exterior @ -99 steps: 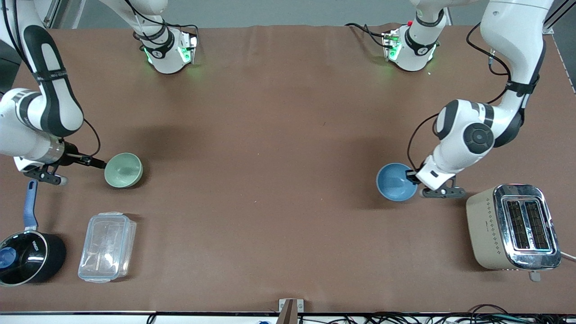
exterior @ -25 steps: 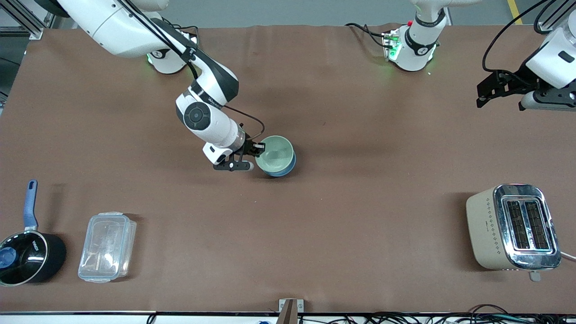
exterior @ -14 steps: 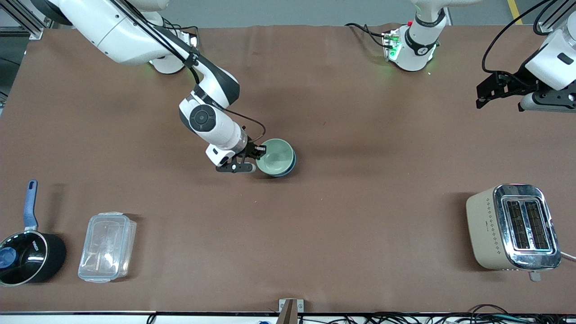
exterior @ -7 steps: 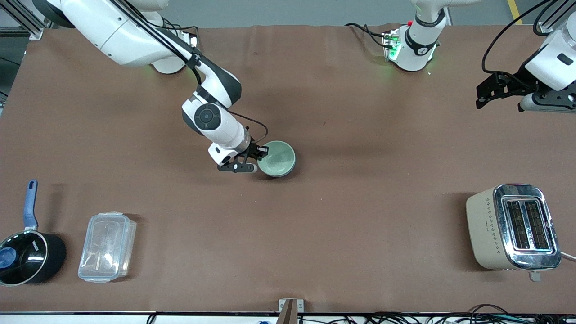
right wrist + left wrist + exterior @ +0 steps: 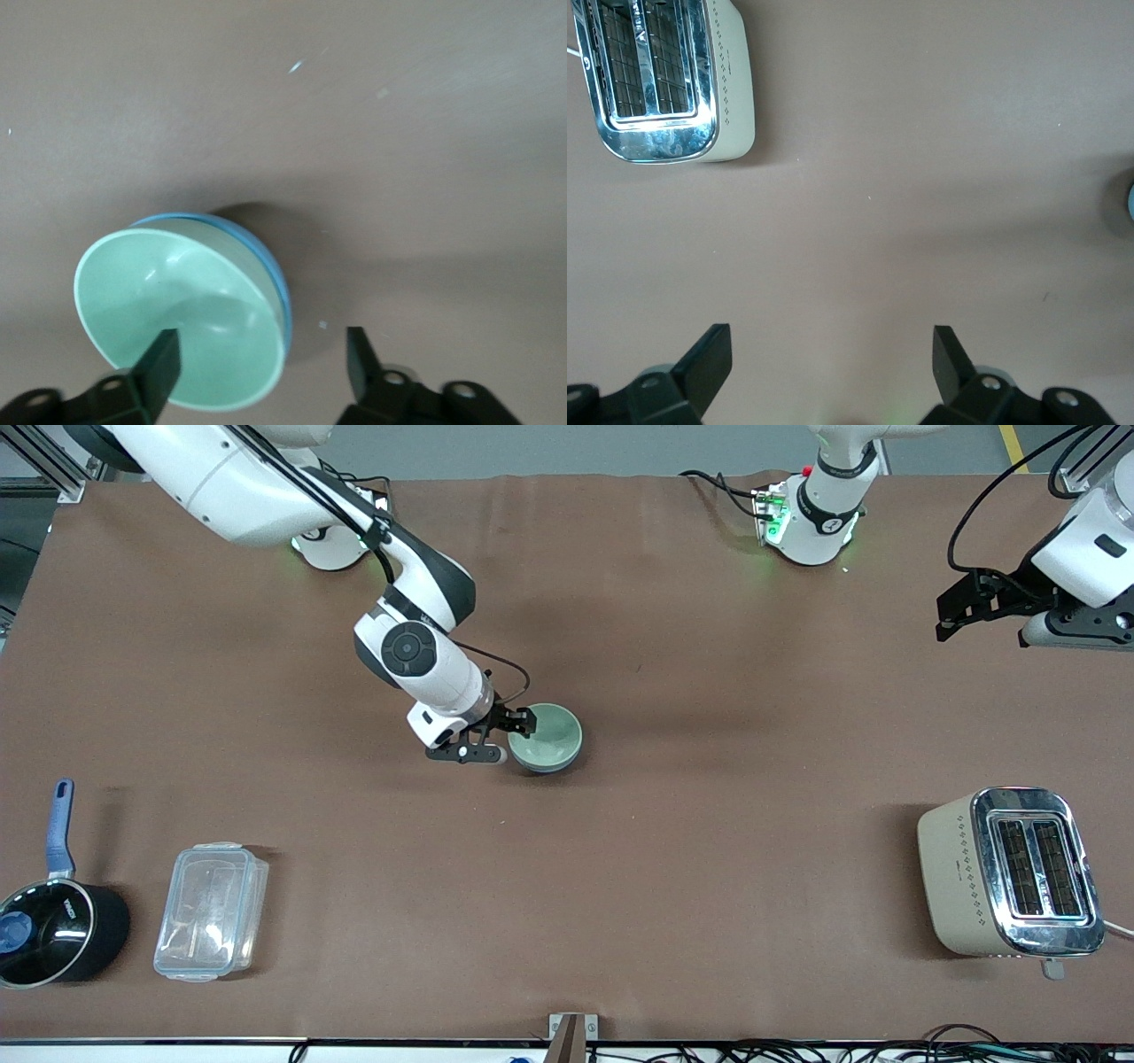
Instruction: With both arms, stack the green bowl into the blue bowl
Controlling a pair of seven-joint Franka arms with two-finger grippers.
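The small glossy pale mint-green bowl sits nested in the small sky-blue bowl near the middle of the brown table. A moment ago the right gripper pinched its rim; now its fingers stand spread, one inside the rim and one outside, so the stack looks done. From the front the blue bowl is almost wholly hidden; only the right wrist view shows its edge. The left gripper waits wide open, over the table's left-arm end. Whether a right finger grazes the rim is probably too fine to tell.
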